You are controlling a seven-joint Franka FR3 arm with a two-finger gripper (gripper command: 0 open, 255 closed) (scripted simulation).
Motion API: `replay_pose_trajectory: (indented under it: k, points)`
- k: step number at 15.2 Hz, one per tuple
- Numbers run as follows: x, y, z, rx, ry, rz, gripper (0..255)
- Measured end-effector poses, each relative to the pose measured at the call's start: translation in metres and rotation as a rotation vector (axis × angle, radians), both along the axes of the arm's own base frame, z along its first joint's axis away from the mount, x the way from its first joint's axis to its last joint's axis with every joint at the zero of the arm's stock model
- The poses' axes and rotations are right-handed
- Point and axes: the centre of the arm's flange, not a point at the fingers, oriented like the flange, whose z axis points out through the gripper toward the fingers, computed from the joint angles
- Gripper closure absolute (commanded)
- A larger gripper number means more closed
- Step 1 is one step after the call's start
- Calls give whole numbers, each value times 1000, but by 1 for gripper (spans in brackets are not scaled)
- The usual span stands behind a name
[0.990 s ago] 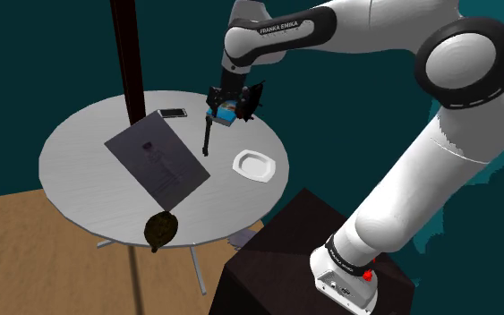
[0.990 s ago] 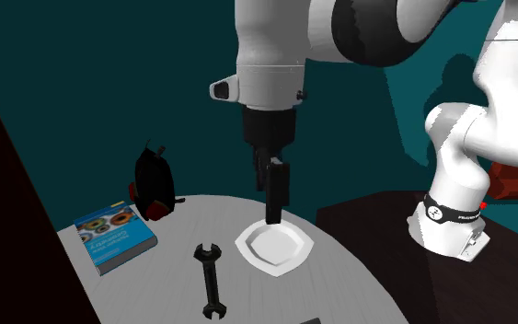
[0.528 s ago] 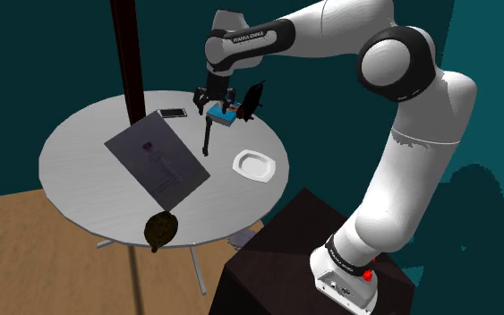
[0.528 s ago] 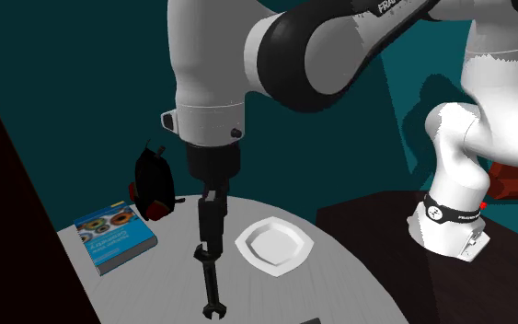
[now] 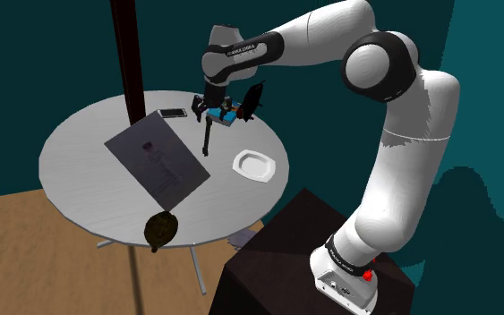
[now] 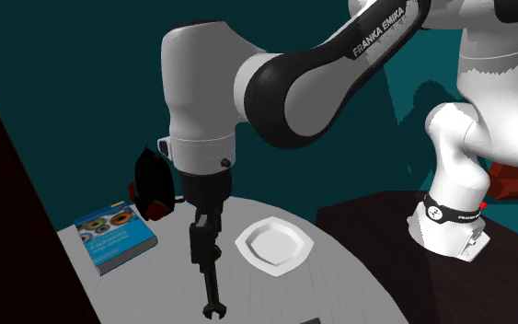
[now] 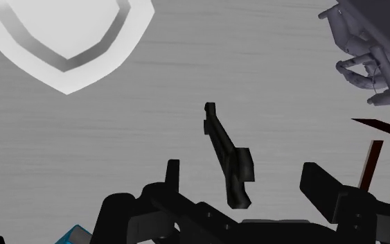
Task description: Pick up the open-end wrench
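The open-end wrench (image 5: 207,139) is a slim black tool lying flat on the round grey table (image 5: 80,152). My gripper (image 5: 207,113) hangs just above its far end. From the second exterior view the gripper (image 6: 203,250) covers the wrench's upper jaw, while the wrench's shaft and lower jaw (image 6: 212,296) stay visible. Seen from the wrist, the wrench (image 7: 226,156) lies between the two black fingers (image 7: 172,173), which stand apart on either side without touching it. The gripper (image 7: 245,179) is open and holds nothing.
A white plate (image 5: 255,165) sits close beside the wrench, nearer the stand (image 5: 286,259). A blue book (image 6: 114,237) and a black-and-red object (image 6: 154,184) lie behind it. A grey sheet (image 5: 158,159), a phone (image 5: 173,113) and a dark round lump (image 5: 159,230) also occupy the table.
The hand has swung from above the white plate over to the wrench and come down, so its fingers now straddle the wrench's end. The wrench has not moved.
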Motion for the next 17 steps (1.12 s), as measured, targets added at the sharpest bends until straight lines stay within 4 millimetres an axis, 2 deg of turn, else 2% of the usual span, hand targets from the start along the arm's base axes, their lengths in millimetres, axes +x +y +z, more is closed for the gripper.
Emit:
replay_pose_trajectory:
  k: [1,2,12,17]
  points:
    - [1,0,-4,0,0,0,0]
    - [2,0,-5,0,0,0,255]
    - [3,0,-6,0,-1,0,255]
    - [3,1,14,0,-1,0,255]
